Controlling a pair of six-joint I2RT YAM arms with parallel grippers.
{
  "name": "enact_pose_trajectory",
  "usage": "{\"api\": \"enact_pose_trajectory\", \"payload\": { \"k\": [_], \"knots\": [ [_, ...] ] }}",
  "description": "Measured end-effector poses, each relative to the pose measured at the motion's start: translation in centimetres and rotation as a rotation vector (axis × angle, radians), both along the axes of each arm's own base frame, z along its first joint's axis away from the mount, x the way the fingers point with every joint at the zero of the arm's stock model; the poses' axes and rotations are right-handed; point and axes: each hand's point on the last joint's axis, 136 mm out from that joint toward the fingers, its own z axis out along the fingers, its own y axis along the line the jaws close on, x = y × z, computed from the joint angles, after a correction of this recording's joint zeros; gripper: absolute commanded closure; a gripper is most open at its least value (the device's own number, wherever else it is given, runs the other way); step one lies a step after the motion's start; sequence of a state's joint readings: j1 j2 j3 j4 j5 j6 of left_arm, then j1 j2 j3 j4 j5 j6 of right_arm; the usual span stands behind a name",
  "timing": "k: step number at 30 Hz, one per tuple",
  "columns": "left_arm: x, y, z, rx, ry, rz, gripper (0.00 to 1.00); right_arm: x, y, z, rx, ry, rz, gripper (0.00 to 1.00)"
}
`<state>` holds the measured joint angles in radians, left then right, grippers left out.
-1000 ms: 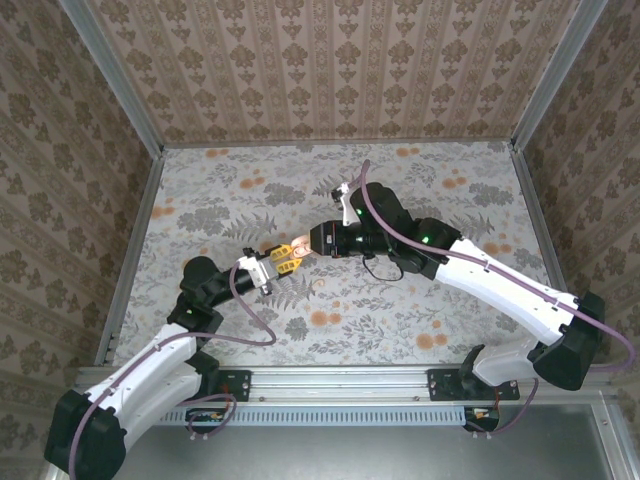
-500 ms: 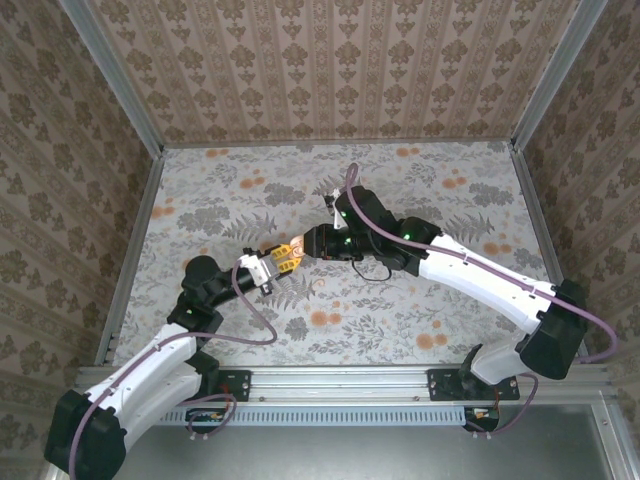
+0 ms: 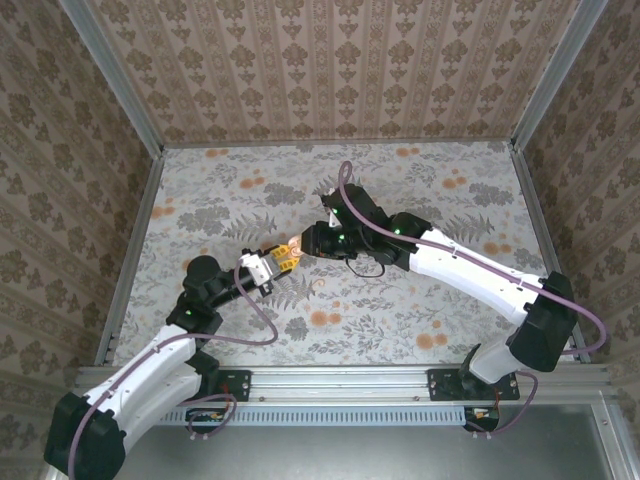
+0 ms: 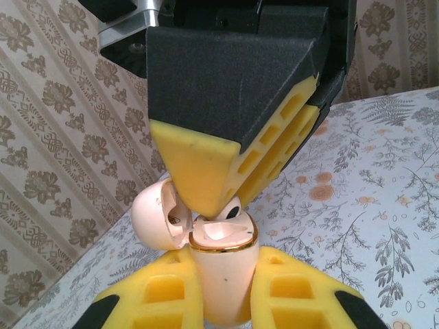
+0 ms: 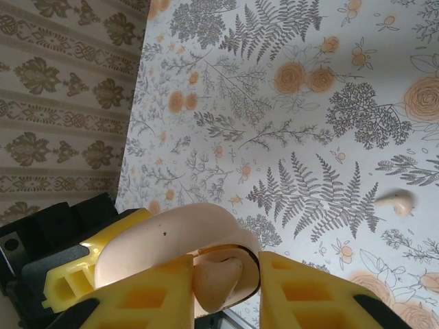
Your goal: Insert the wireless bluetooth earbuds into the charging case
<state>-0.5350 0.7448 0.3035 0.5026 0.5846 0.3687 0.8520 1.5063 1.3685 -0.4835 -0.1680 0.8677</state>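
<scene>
Floral tabletop [image 3: 450, 180] below, left gripper [image 3: 284, 258] clamps charging case [image 4: 223, 274]; right gripper [image 5: 226, 269] seemingly pinches earbud [image 5: 217, 278]. Seat it squarely, gently.

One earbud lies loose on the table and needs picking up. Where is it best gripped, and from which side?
Probably from straight above, pinching the earbud across its rounded bulb. It lies flat on the table, low and small, so a side approach would likely scrape the surface. Its thinner stem offers less to pinch.
</scene>
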Motion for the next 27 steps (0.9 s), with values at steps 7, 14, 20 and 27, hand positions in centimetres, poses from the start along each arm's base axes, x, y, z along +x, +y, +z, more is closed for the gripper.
{"api": "enact_pose_trajectory", "payload": {
  "k": [7, 14, 20, 27],
  "knots": [
    [0.1, 0.0, 0.0, 0.007, -0.012, 0.012, 1.0, -0.1, 0.1, 0.3, -0.004, 0.003, -0.001, 0.85],
    [0.1, 0.0, 0.0, 0.008, -0.018, 0.015, 1.0, -0.1, 0.0, 0.4, -0.008, 0.0, -0.004, 0.86],
    [0.0, -0.1, 0.1, 0.007, -0.02, 0.008, 1.0, -0.4, -0.3, 0.6, -0.017, -0.006, -0.01, 0.86],
    [-0.5, -0.4, 0.8, -0.001, -0.029, -0.026, 1.0, -0.8, -1.0, 1.3, -0.038, -0.034, 0.006, 0.88]
  ]
}}
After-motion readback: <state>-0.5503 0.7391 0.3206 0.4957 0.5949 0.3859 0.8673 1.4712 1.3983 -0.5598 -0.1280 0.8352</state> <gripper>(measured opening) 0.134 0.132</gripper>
